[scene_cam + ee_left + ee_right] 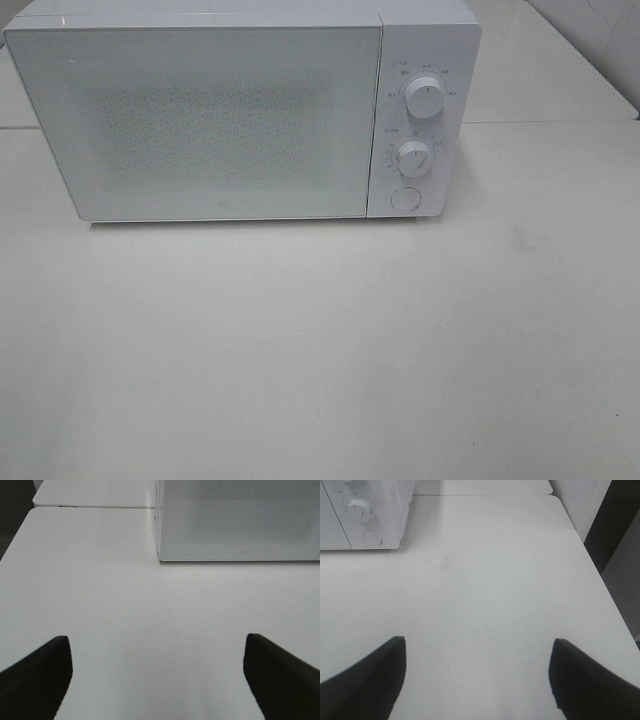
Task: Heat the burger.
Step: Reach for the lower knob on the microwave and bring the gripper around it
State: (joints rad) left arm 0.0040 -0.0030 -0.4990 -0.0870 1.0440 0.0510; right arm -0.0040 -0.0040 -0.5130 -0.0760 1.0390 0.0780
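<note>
Microwave: I see a white microwave (pixel 220 115) across the upper part of the high view, from the upper left to well right of centre. It stands on the worktop (pixel 320 350).
Door: the door (pixel 200 120) is shut and sits flush with the front. Its window is a pale dotted panel, and I cannot see through it.
Controls: the control strip is on the right side of the microwave. It has an upper dial (pixel 424 98), a lower dial (pixel 413 156) under that, and a round button (pixel 404 198) at the bottom.
Worktop: it is white and plain and fills the lower half of the high view. There is a faint grey smudge (pixel 520 235) at mid right, near the microwave's control side.
Left end effector: the left end effector (pixel 155 639) is spread wide and holds nothing. Its two dark fingers (pixel 35 680) hang over bare worktop and point towards the front of the door.
Right end effector: the right end effector (pixel 478 641) is also spread wide with nothing between its fingers (pixel 365 680). It hangs over bare worktop beside the control end of the microwave, well apart from it.
Burger: I cannot tell where the burger is. None of my three views shows it, and the window does not let me see inside.
</note>
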